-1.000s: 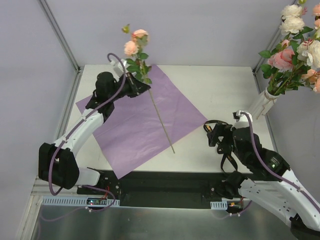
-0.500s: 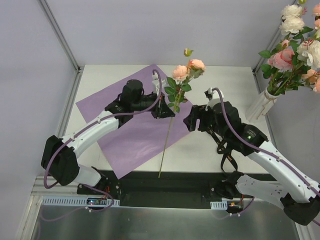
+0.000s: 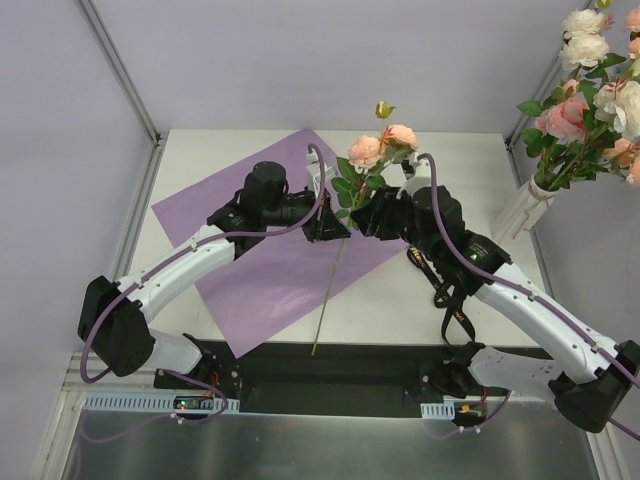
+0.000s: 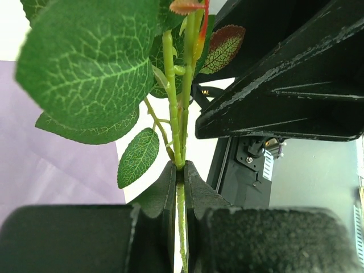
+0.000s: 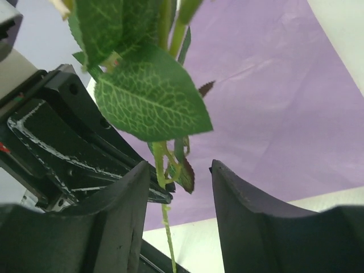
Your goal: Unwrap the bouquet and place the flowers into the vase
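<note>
My left gripper (image 3: 333, 226) is shut on the green stem (image 4: 170, 102) of a peach-pink rose spray (image 3: 380, 148), held upright above the table's middle, its long stem (image 3: 328, 300) hanging toward the near edge. My right gripper (image 3: 368, 216) faces it from the right, open; the stem (image 5: 161, 170) and a leaf lie between its fingers (image 5: 128, 199), close to the left one. Other flowers (image 3: 590, 100) stand in the cream vase (image 3: 524, 210) at the far right. No wrapped bouquet shows; the purple paper (image 3: 260, 270) lies flat.
A black ribbon (image 3: 446, 295) lies on the white table (image 3: 470, 170) under my right arm. Pale walls with metal posts close in the table at the left, back and right. The arms' bases sit along the near edge.
My left arm has swung the rose from a little left and further back to the middle. My right arm has come forward from the near right to meet it, its jaws narrowing around the stem.
</note>
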Controlling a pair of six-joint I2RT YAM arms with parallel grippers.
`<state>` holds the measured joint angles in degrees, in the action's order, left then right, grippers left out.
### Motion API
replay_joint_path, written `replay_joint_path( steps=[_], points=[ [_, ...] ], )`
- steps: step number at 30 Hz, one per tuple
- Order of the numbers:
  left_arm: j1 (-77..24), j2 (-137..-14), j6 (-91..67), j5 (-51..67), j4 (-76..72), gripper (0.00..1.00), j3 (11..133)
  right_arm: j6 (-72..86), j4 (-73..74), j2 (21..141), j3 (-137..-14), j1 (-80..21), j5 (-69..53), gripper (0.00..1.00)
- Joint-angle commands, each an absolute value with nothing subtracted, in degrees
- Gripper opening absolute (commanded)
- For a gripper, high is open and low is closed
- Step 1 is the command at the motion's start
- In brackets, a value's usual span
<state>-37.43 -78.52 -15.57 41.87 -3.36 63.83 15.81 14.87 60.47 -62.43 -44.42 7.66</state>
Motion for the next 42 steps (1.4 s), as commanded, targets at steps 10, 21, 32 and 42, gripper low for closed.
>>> replay_joint_path(
  steps=[10,21,32,42],
  points=[
    [-37.44,-75.76,-13.10,42.01,-4.04,0.00,65.83,19.07,7.56,65.30,-64.25,-44.21,4.13,0.38],
    [-37.09,-74.28,-12.75,34.99,-0.26,0.46,66.53,12.25,11.50,62.93,-66.79,-43.42,12.03,0.01],
    [-36.83,-70.49,-12.04,31.47,1.93,0.63,66.53,-23.50,17.78,57.48,-83.84,-36.39,45.51,0.01],
    [-36.91,-71.01,-13.27,32.17,2.37,0.62,66.80,-43.22,2.56,61.08,-94.56,-20.50,50.10,0.01]
  ],
)
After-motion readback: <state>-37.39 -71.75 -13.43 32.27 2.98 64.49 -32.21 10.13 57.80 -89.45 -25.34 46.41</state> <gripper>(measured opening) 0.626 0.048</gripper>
